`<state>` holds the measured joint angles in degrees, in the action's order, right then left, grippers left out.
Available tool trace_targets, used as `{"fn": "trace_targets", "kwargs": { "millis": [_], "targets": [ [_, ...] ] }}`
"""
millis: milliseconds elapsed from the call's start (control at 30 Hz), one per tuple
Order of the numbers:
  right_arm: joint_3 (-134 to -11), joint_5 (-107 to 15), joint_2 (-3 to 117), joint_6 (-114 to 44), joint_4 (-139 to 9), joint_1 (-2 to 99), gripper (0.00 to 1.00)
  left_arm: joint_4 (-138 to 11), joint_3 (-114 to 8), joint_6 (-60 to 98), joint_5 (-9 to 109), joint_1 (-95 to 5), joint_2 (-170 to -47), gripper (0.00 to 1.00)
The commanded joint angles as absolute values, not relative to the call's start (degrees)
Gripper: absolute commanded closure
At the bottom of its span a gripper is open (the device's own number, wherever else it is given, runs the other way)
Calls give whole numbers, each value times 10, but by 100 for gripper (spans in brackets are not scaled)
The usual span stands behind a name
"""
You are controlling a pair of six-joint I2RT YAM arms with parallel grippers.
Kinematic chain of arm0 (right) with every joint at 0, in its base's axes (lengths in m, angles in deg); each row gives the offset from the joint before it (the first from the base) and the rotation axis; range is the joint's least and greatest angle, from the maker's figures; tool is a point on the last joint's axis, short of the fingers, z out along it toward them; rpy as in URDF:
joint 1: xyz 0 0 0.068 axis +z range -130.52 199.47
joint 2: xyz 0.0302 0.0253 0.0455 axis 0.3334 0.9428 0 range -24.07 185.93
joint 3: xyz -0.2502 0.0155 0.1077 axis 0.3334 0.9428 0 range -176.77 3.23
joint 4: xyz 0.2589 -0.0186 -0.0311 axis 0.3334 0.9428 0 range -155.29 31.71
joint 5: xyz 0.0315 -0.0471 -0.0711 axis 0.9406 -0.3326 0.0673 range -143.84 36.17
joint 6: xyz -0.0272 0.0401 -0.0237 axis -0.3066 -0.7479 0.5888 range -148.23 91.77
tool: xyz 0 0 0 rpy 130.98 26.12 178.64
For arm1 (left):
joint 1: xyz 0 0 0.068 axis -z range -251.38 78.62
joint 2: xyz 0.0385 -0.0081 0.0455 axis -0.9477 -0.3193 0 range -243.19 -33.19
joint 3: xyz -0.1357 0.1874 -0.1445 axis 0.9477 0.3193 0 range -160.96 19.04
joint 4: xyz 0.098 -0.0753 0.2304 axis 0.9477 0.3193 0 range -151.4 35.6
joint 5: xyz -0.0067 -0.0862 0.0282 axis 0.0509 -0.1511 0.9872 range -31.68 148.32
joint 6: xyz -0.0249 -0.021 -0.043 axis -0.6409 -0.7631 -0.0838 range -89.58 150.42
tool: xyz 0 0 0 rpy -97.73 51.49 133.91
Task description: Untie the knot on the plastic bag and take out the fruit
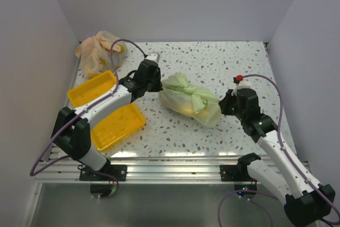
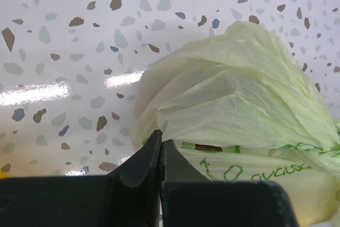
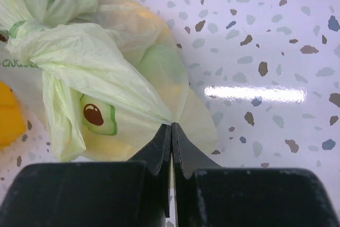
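The pale green plastic bag (image 1: 188, 99) lies knotted mid-table, with yellow and green fruit showing dimly through it. My left gripper (image 1: 157, 84) is shut on the bag's left end; the left wrist view shows the closed tips (image 2: 160, 141) pinching the plastic (image 2: 234, 94). My right gripper (image 1: 225, 104) is shut on the bag's right end; the right wrist view shows the closed tips (image 3: 171, 126) holding a pulled-out fold of the bag (image 3: 95, 62). The knot (image 3: 26, 30) sits at upper left of that view. The fruit stays inside the bag.
One yellow tray lies left of the bag. An orange-beige plastic bag (image 1: 98, 50) sits at the back left corner. White walls close in the table on the left, back and right.
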<state>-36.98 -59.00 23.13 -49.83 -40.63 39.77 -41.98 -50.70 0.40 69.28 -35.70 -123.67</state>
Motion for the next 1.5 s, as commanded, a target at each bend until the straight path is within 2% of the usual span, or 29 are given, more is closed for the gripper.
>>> {"fn": "trace_targets", "kwargs": {
  "millis": [0,133,400,433,533,667,767,1100,1333,1433,1467],
  "targets": [
    [-394,-736,202,-526,-347,392,100,-406,-475,-16,735,-404,-1190,100],
    [-392,-764,186,-542,-340,391,100,-407,-450,-20,725,-433,-1173,100],
    [-436,-642,253,-486,-365,391,100,-433,-420,-10,660,-434,-1154,100],
    [-441,-626,261,-475,-366,391,84,-433,-418,-9,657,-434,-1153,100],
    [-470,-558,294,-446,-365,392,47,-439,-412,-2,637,-434,-1146,100],
    [-505,-480,328,-421,-379,401,32,-451,-400,0,610,-433,-1135,100],
    [-525,-445,363,-412,-391,429,31,-451,-399,0,605,-433,-1135,100],
    [-609,-432,479,-304,-409,564,16,-447,-399,-4,596,-433,-1133,100],
    [-633,-478,535,-257,-400,617,16,-446,-400,-6,595,-433,-1133,100],
    [-635,-503,564,-244,-397,634,19,-444,-402,-6,599,-433,-1133,100],
    [-636,-510,571,-241,-396,639,23,-444,-402,-6,600,-433,-1132,100]
  ]
}}
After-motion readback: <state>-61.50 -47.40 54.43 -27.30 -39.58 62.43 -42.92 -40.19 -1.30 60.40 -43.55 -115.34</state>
